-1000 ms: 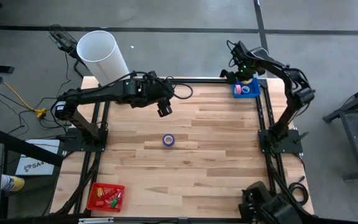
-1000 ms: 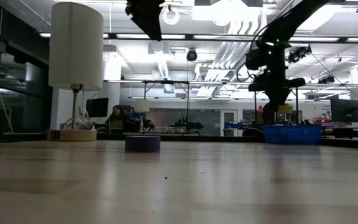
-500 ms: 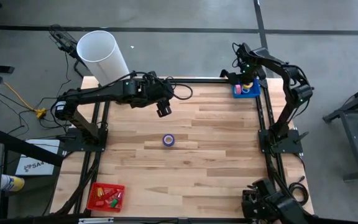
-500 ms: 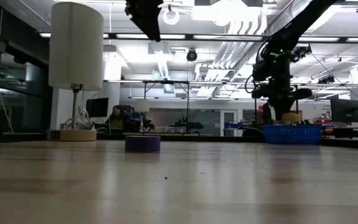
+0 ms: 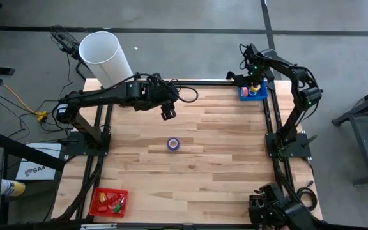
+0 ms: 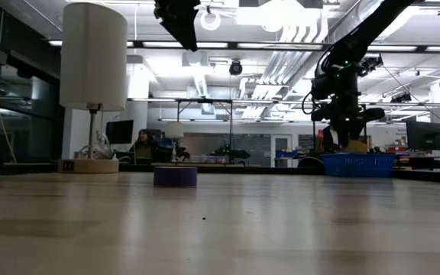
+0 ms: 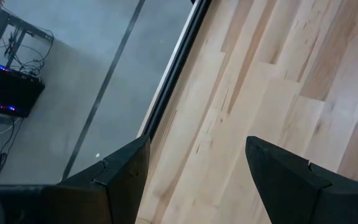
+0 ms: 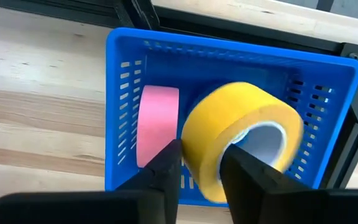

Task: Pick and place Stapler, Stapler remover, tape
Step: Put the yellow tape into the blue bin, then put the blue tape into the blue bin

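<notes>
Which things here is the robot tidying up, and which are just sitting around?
For the job:
- yellow tape, at the right gripper, over the blue basket
- pink tape, in that basket
- purple tape, mid-table

Just sitting around:
- white lamp
- red tray
- left gripper, open, waiting above the table

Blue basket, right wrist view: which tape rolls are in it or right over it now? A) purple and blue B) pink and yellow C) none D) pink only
B: the pink roll stands on edge inside the blue basket, and the yellow roll sits over it at the right end effector. The purple roll is out mid-table.
</notes>
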